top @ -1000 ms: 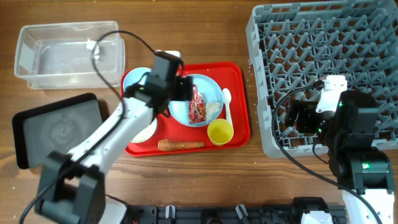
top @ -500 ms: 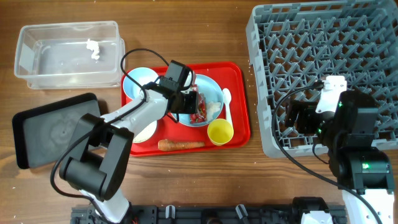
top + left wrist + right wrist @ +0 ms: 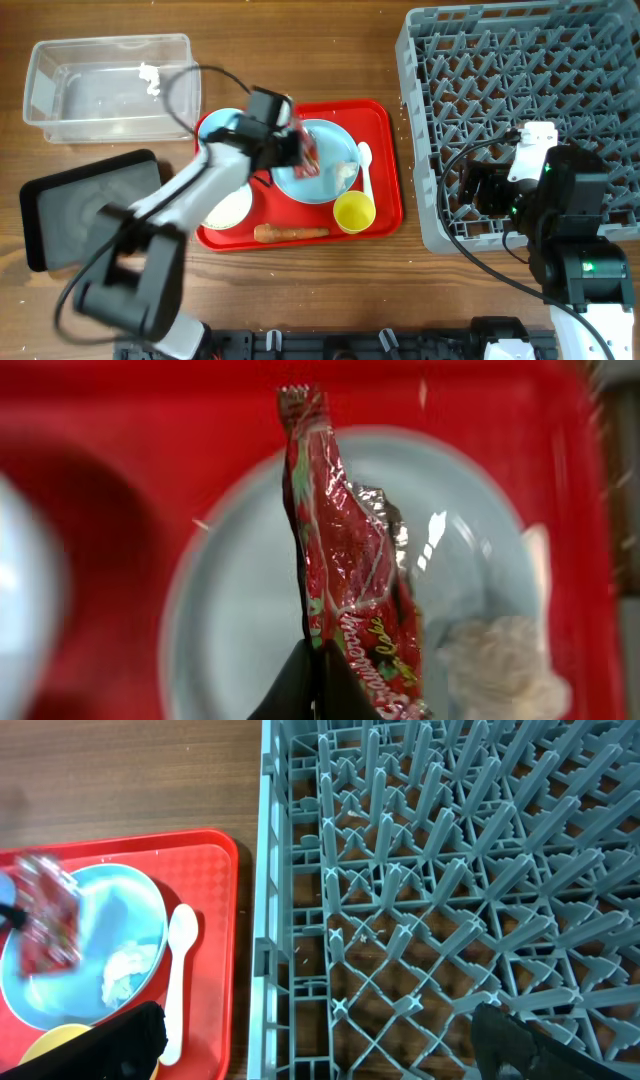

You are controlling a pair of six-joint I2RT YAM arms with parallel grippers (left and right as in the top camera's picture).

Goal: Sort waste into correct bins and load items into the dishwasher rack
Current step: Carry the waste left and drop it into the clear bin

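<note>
Where the wrapper hangs: red snack wrapper (image 3: 345, 570) sits above the plate (image 3: 230, 620), pinched at the middle of its side edge.
Left gripper (image 3: 293, 150): clamped on the wrapper, over the plate's 9 o'clock edge.
Right gripper (image 3: 320, 1040): fingers wide apart, holding nothing, above the rack (image 3: 450, 870) near its 8 o'clock edge.
Plate contents: crumpled white tissue toward 4 o'clock.
Red tray (image 3: 385, 120): also carries the yellow cup (image 3: 354, 212) at 5 o'clock, carrot (image 3: 290, 233) at 6 o'clock, spoon (image 3: 365, 165) at 3 o'clock, blue bowl (image 3: 218, 125) and pale bowl (image 3: 235, 210) at 9 o'clock.
Clear tub (image 3: 60, 100): tabletop's 10 o'clock, paper scrap (image 3: 150, 77) inside.
Black tray (image 3: 90, 205): tabletop's 8 o'clock.
</note>
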